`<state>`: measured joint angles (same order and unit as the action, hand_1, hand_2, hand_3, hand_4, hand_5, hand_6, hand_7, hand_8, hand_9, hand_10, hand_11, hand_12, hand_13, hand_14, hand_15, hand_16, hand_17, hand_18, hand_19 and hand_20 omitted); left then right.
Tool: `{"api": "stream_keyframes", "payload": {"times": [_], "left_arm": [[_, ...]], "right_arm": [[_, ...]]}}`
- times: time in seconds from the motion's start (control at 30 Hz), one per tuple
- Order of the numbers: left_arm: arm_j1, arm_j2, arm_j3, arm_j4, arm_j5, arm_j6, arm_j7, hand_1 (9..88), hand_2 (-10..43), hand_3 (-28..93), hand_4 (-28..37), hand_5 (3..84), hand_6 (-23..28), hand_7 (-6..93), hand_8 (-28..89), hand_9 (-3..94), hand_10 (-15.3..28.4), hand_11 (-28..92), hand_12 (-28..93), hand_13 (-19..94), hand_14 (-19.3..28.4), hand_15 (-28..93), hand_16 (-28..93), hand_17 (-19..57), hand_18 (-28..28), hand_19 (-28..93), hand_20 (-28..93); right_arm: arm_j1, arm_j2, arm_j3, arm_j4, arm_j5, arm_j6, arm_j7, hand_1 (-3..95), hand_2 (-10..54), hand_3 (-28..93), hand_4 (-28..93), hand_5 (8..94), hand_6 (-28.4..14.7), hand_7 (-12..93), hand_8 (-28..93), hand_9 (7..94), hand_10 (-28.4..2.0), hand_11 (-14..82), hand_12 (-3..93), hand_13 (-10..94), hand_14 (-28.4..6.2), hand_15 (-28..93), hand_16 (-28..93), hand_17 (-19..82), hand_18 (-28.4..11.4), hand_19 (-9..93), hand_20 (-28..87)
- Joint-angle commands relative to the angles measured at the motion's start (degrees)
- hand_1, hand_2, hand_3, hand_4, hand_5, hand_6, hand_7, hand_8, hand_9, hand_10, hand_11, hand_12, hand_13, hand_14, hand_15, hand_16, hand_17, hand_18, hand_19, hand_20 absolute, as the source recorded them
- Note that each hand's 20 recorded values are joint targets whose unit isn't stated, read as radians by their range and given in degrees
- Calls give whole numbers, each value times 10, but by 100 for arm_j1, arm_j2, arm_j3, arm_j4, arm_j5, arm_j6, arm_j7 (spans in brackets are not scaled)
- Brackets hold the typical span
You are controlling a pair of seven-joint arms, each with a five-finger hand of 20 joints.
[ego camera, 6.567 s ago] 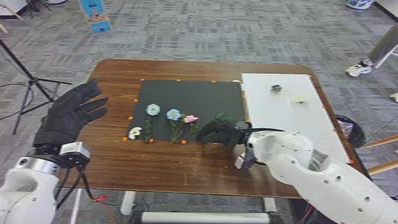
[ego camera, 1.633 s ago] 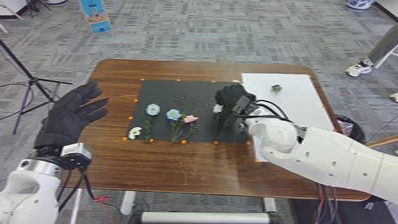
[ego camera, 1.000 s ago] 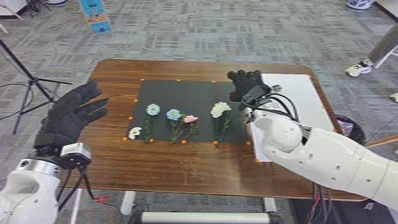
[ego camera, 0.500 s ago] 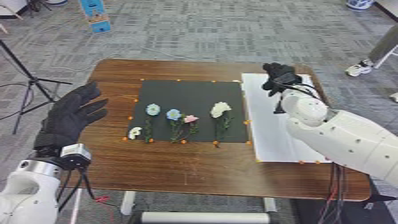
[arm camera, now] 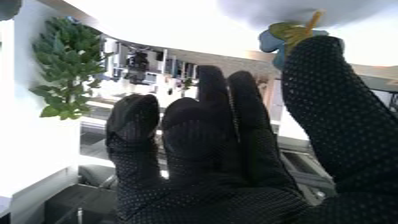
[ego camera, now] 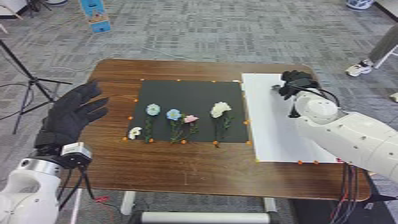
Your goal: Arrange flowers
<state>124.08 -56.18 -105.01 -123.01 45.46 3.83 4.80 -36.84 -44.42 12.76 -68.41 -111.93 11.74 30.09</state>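
Small flower (ego camera: 276, 87): upper right of the frame in the head view, near the far end of the white sheet (ego camera: 271, 135). Dark blob there; the right wrist view shows blue petals and a short yellow-orange stem by the thumb. Long axis unclear from the head view.

Right hand (ego camera: 299, 82) is just to its right, thumb and fingers only part open, nothing held. Contact: can't tell. Key relation: flower lies on the picture-left side of the hand, so the next move is likely a short shift left, then a pinch. Judgement: closing early could nudge it away. Right arm is nearer by far.

Black sheet (ego camera: 187, 90), mid-frame, carries the white flower (ego camera: 220, 109), blue flowers (ego camera: 173, 114) and pink flower (ego camera: 190, 118). Left hand (ego camera: 67, 112) is wide and empty, at left of frame by the counter (ego camera: 204, 172).
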Motion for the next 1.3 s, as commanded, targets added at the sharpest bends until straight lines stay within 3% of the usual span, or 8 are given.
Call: {"api": "stream_keyframes", "payload": {"times": [0.03, 0.33, 0.5, 0.57, 0.67, 0.77, 1.03, 1.3], "left_arm": [[24, -4, -26, -10, -38, -17, 27, 235, -70, 718, -283, 292, 32, 206, -105, 246, 121, 228, 162, 238, 147, 291, 17, -79, 239, 486, 135], [-38, 12, 31, 20, -31, -59, 18, 236, -71, 718, -283, 292, 32, 207, -105, 245, 120, 227, 162, 238, 147, 289, 16, -79, 239, 486, 135], [9, 6, -9, 8, -31, -56, 2, 236, -71, 719, -283, 292, 32, 206, -105, 246, 120, 227, 162, 238, 147, 289, 17, -79, 239, 486, 135], [23, 13, -20, 2, -36, -46, 11, 236, -71, 719, -283, 292, 32, 206, -105, 246, 120, 228, 162, 238, 147, 289, 16, -79, 239, 485, 135], [8, 14, -10, 8, -39, -46, 7, 235, -70, 718, -283, 292, 32, 207, -105, 246, 120, 227, 162, 237, 147, 290, 17, -79, 239, 485, 136], [5, 2, -8, 3, -35, -72, 9, 237, -69, 717, -283, 292, 31, 207, -105, 246, 120, 227, 161, 238, 147, 291, 17, -79, 238, 485, 136], [-7, -26, -18, -11, -27, -56, 3, 236, -70, 718, -283, 292, 32, 205, -104, 246, 120, 228, 162, 238, 147, 289, 17, -79, 239, 485, 136], [-20, -31, -16, -20, -25, -44, 5, 236, -70, 718, -283, 292, 32, 207, -105, 246, 120, 229, 161, 237, 147, 289, 16, -79, 239, 486, 136]], "right_arm": [[72, -130, 10, 30, 107, -24, -322, 410, -95, 866, -283, 386, -20, 244, -130, 446, -75, 167, 146, 658, -56, 892, 301, 341, -196, 880, 509], [18, -183, 60, 184, 252, -185, -589, 439, -95, 859, -283, 410, -15, 245, -139, 483, -71, 178, 141, 671, -52, 888, 306, 349, -194, 886, 507], [-127, -145, 130, 70, 174, -214, -356, 448, -95, 840, -283, 509, 18, 277, -149, 596, -72, 216, 155, 691, -48, 887, 314, 366, -194, 898, 508], [-173, -121, 120, -25, 173, -153, -272, 457, -95, 820, -283, 552, 28, 320, -161, 649, -65, 215, 220, 706, -43, 885, 322, 375, -194, 907, 507], [-279, -79, 184, -160, 99, -51, -251, 517, -95, 775, -281, 612, 33, 468, 6, 777, -42, 175, 435, 742, -31, 874, 345, 411, -191, 928, 508], [-521, 67, 448, -497, 68, 99, -382, 540, -95, 791, -282, 675, 35, 499, 26, 824, -35, 202, 481, 763, -23, 870, 348, 433, -188, 932, 513], [-1580, 513, 1462, -2062, -163, 392, -884, 537, -95, 815, -282, 713, 29, 485, 7, 848, -37, 198, 483, 775, -25, 869, 353, 442, -192, 932, 525], [-2075, 365, 1802, -2685, -467, 129, -934, 536, -95, 820, -283, 717, 28, 481, 11, 851, -40, 193, 488, 779, -27, 872, 357, 446, -193, 932, 538]]}}
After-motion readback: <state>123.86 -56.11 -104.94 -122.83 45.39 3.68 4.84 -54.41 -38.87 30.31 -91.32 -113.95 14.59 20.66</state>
